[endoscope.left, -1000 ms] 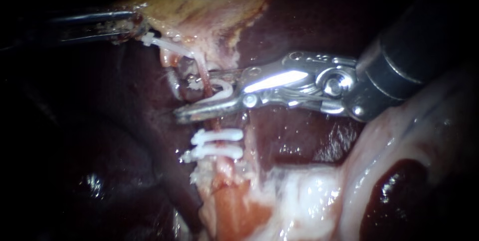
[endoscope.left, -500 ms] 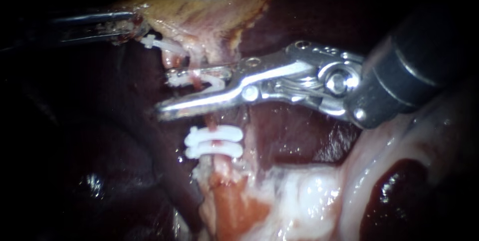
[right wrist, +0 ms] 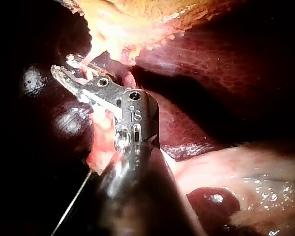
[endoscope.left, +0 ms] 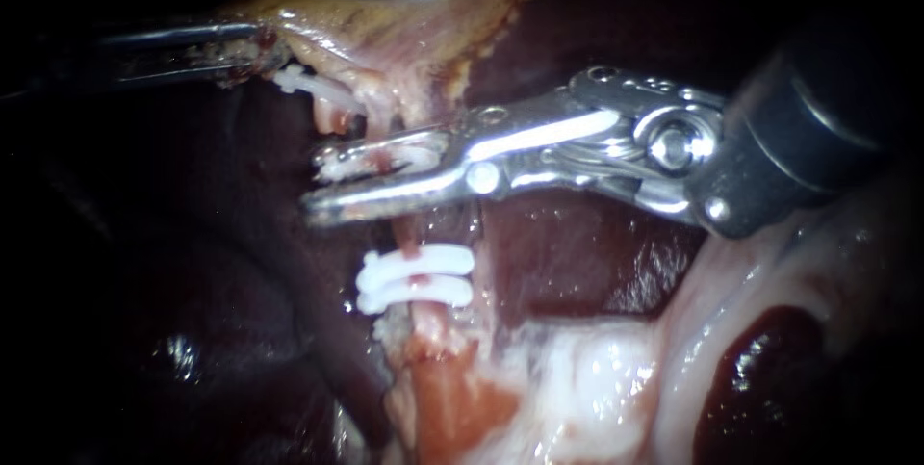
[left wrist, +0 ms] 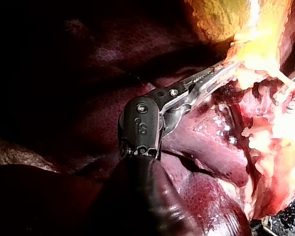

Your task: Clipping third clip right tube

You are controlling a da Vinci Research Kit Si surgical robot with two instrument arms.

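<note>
endoscope, right instrument's hand (endoscope.left: 316, 186): jaws almost together, just a thin gap at the tips, squeezing a white clip (endoscope.left: 385, 152) from both sides
endoscope, right tube (endoscope.left: 409, 234): runs straight through the hand, crossing between the jaws inside that clip, about halfway along them
endoscope, two older clips (endoscope.left: 419, 277): on the same tube just past the lower jaw, stacked against each other and not touching the hand
endoscope, left instrument's hand (endoscope.left: 252, 53): well off beyond the upper jaw's tip, closed on the pale edge of the gallbladder (endoscope.left: 385, 32)
endoscope, liver (endoscope.left: 568, 253): dark red, behind and under the right hand
endoscope, vs 1 s ago: the jaws were gaping then and the clip's legs curved wide apart; now they're pinched in and the clip looks flat. The two older clips haven't budged on the tube
left wrist, left instrument's hand (left wrist: 226, 68): thin toothed jaws clamped on yellowish gallbladder (left wrist: 221, 19) tissue, liver (left wrist: 113, 59) alongside the shaft
right wrist, right instrument's hand (right wrist: 63, 66): jaws narrow, with a bit of the white clip (right wrist: 73, 73) showing between them; can't make out the tube from here
right wrist, gallbladder (right wrist: 137, 14): yellow, above the jaws and off to the right of the tips
</note>
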